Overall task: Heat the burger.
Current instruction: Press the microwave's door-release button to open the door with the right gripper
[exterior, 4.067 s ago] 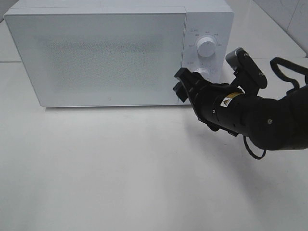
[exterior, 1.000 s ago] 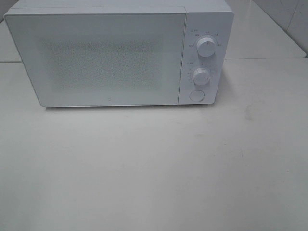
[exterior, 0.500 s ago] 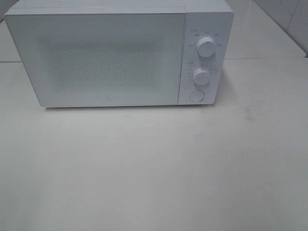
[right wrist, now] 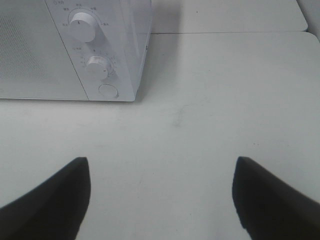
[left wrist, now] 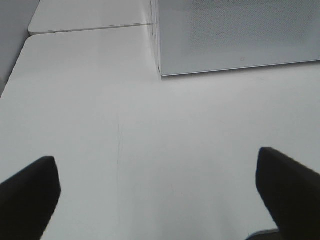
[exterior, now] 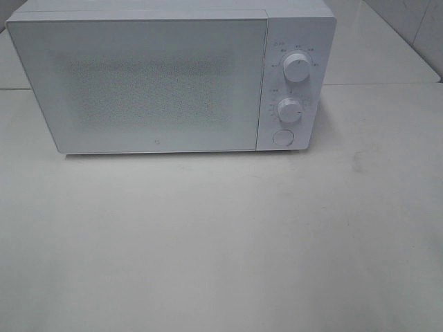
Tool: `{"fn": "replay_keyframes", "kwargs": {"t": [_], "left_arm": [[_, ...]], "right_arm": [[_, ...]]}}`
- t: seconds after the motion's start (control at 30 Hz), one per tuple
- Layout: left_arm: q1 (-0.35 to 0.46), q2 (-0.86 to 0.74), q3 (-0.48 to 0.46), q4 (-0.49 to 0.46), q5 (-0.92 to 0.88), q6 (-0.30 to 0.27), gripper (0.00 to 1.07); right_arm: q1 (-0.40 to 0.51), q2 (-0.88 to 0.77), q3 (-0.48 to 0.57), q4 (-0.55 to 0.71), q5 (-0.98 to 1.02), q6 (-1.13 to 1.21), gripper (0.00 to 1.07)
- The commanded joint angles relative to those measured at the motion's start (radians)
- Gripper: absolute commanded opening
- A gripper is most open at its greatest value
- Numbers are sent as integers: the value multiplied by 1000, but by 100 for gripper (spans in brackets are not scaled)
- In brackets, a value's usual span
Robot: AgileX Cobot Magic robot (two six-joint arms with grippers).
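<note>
Closed microwave [exterior: 159,83], left gripper [left wrist: 155,170] agape

White microwave [exterior: 159,83] sits at the far side of the table [exterior: 221,242], left of centre, door [exterior: 145,86] shut. The door has a frosted, dotted window and takes up most of the front. Control panel is on the right end: upper knob [exterior: 296,69], lower knob [exterior: 289,111] below it, round button [exterior: 282,137] at the bottom. Scale marks around both knobs are too small to read. Faint dark smudge [exterior: 358,160] on the table, right of the microwave. Tiled wall [exterior: 415,21] far right.
</note>
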Motion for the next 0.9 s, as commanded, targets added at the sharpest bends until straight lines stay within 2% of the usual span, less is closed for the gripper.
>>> {"fn": "replay_keyframes", "kwargs": {"t": [0.03, 0.53, 0.9], "left_arm": [[4, -15, 2, -7, -2, -5, 101], [4, -15, 2, -7, -2, -5, 101], [4, -15, 2, -7, -2, -5, 101]], "right_arm": [[-5, 50, -8, 5, -77, -1, 75], [-5, 384, -4, 1, -413, -1, 75], [-4, 552, 161, 3, -908, -1, 75]]}}
